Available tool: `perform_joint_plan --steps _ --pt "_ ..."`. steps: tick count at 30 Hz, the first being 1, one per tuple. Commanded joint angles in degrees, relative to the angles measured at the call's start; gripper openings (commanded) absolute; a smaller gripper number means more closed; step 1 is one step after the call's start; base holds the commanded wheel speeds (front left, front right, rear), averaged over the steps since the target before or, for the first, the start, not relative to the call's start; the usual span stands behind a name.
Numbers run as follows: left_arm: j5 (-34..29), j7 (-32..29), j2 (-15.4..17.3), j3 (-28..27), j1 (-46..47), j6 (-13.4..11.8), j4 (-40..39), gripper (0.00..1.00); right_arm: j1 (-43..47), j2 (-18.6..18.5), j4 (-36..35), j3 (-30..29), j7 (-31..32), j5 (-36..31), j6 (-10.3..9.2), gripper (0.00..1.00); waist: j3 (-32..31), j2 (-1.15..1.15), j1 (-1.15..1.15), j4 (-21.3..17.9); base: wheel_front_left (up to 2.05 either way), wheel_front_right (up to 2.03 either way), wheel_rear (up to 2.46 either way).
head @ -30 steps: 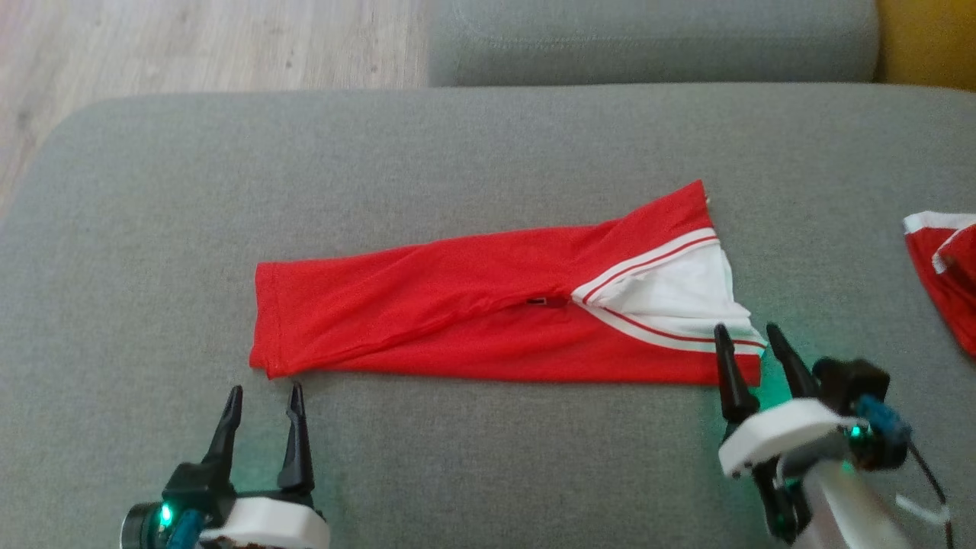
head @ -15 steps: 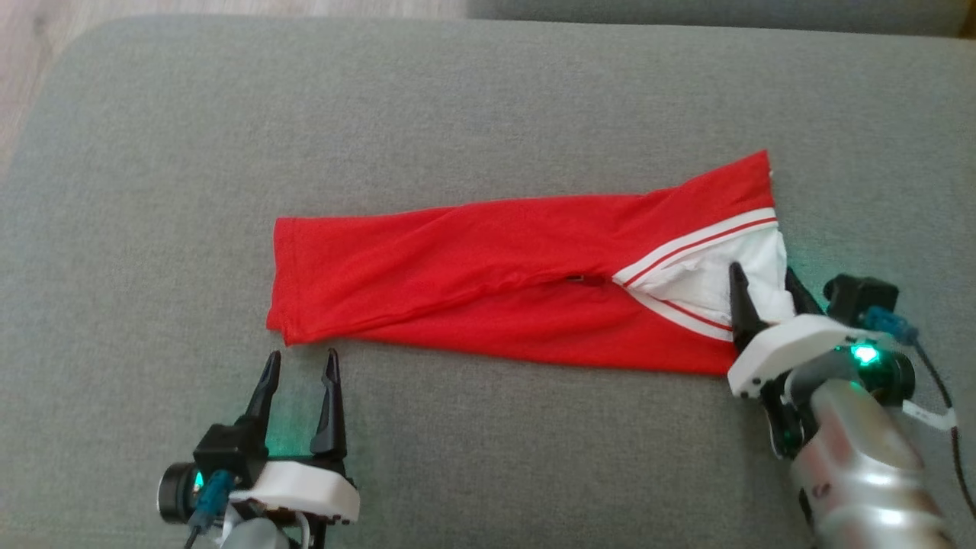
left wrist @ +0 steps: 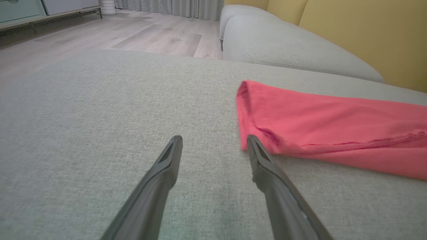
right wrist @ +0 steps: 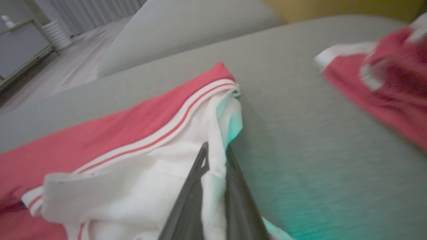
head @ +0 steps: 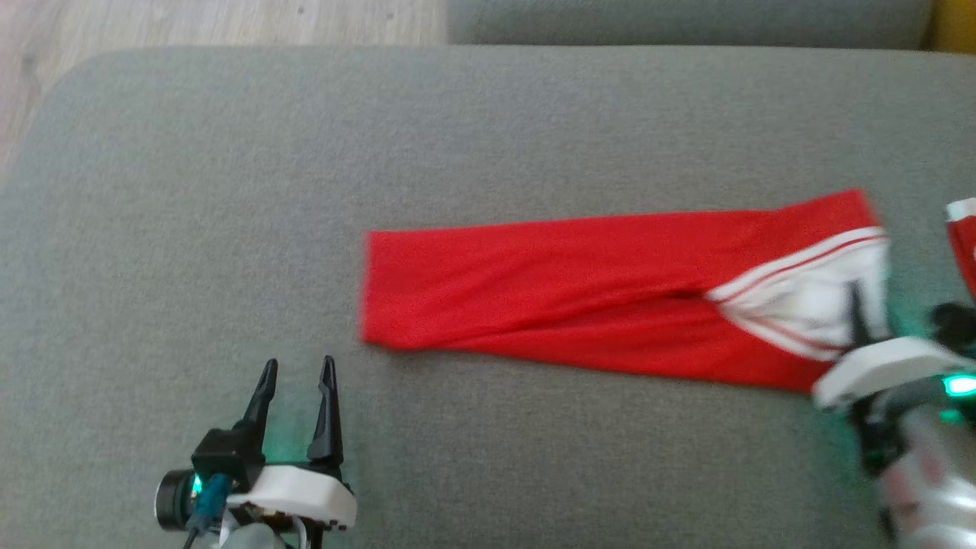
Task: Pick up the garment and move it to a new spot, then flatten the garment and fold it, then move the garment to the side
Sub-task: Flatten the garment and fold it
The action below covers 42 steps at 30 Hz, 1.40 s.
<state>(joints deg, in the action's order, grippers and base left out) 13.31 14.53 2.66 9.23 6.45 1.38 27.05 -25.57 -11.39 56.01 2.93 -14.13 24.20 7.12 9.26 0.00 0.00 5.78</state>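
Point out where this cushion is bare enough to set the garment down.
Bare: the cushion left of the garment, beyond the open left gripper; also the band behind the garment. Crowded: the right end, where the right gripper pinches the garment's white fabric near a second red garment.

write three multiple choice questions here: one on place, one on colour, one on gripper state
1. Where does the long red fabric garment lie?
A. on the floor
B. on the grey fabric sofa cushion
C. on a table
2. What colour is its striped trim?
A. white
B. blue
C. black
3. What is the right gripper doing?
A. hanging open above the cushion
B. shut on the garment's white end
C. holding a cup
Answers: 1 B, grey cushion lies all around it; 2 A, white bands edge the red; 3 B, white cloth is pinched between its fingers.
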Motion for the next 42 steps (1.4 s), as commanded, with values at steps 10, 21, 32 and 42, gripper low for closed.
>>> perform_joint_plan --steps 10,21,32,42 --pt "0.64 0.47 0.22 0.04 -0.94 0.68 -0.32 1.00 4.34 4.05 -20.25 5.91 -0.85 -0.22 0.36 0.00 -3.17 0.00 0.00 0.28 0.00 0.00 0.00" --pt "-0.06 0.47 0.22 4.57 -1.38 1.52 0.75 1.00 3.12 7.58 -23.76 26.87 -0.52 13.79 0.36 0.00 -3.78 0.00 0.00 11.39 0.00 0.00 0.00" --pt "0.66 0.47 0.21 5.97 -1.63 1.19 1.11 1.00 -2.04 8.45 -16.70 26.22 -0.84 15.18 0.36 1.00 -3.64 0.00 0.00 16.14 0.00 0.00 0.00" --pt "-0.20 0.47 0.21 3.69 1.04 0.75 -1.20 1.00 4.75 8.08 -19.41 8.06 -0.85 1.19 0.36 1.00 -4.57 0.00 0.00 7.00 0.00 0.00 0.00"
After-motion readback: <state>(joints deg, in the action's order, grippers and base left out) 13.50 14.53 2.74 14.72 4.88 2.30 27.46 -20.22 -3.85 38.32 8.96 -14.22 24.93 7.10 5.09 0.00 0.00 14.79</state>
